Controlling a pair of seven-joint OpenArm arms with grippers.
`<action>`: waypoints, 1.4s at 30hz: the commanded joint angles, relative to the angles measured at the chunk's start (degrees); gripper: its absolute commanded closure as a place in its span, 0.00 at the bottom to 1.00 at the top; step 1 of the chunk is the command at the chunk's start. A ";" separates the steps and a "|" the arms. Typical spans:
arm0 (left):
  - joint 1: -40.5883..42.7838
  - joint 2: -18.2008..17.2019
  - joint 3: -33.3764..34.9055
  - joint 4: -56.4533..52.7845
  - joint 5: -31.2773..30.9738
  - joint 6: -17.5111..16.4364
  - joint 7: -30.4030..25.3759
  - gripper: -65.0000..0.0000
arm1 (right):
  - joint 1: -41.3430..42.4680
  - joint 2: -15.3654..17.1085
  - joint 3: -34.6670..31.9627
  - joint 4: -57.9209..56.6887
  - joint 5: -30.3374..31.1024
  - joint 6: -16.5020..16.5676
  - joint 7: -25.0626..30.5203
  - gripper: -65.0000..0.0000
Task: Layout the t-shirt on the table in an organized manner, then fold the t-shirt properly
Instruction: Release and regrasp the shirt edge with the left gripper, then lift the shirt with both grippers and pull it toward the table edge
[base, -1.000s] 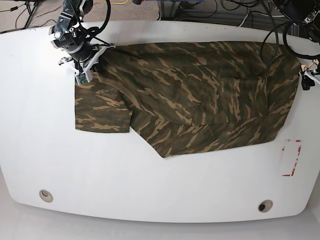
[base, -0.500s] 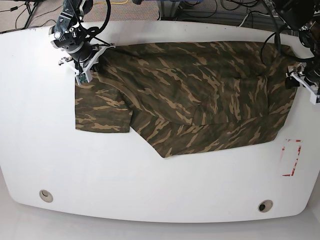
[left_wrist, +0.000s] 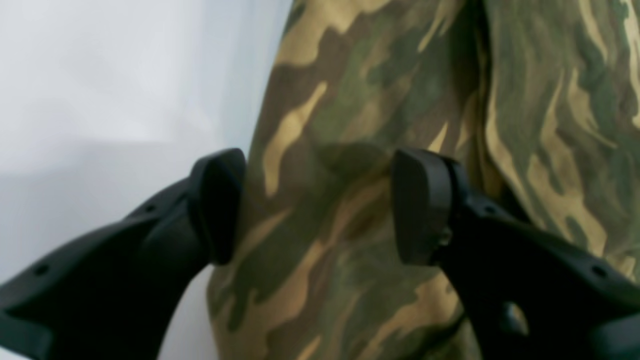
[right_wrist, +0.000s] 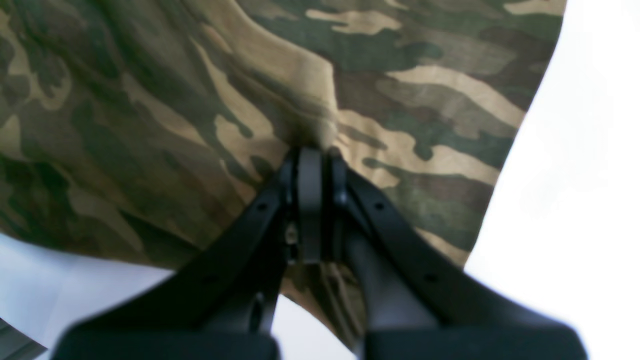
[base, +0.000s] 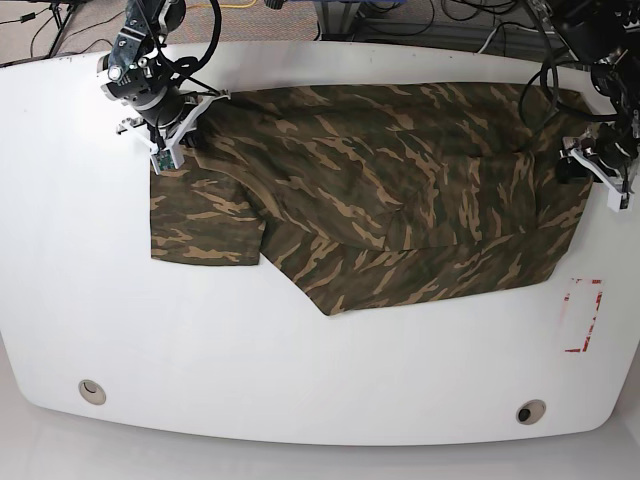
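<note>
The camouflage t-shirt (base: 380, 190) lies spread across the far half of the white table (base: 300, 380), one sleeve at the left and its lower part folded over on a slant. At its upper left corner my right gripper (base: 165, 148) is shut on a pinched ridge of the t-shirt (right_wrist: 310, 115); the right wrist view shows the gripper (right_wrist: 310, 155) with its fingers pressed together. My left gripper (base: 583, 168) hangs open over the shirt's right edge. In the left wrist view this gripper (left_wrist: 320, 202) straddles the t-shirt (left_wrist: 390, 100) edge, one finger over bare table (left_wrist: 125, 75), the other over cloth.
A red-outlined rectangle (base: 583, 316) is marked near the table's right edge. Two round grommets (base: 92, 390) (base: 530, 411) sit near the front edge. Cables and equipment lie beyond the far edge (base: 400, 15).
My left gripper has moved in from beyond the table's right side to over the shirt's right edge, and its jaws have narrowed slightly. The right gripper keeps its hold in the same spot.
</note>
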 joint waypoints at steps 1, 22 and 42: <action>-0.11 -1.20 1.33 -1.39 0.45 -0.08 1.55 0.54 | 0.30 0.40 0.21 1.18 0.79 -0.07 1.16 1.00; 4.90 -2.25 1.33 18.65 0.10 -0.08 7.09 1.00 | 0.22 0.48 0.38 7.51 0.79 -0.07 0.89 1.00; -8.20 2.94 5.46 28.94 0.45 -0.08 17.81 1.00 | 18.76 7.69 0.38 7.34 0.44 -0.07 0.89 1.00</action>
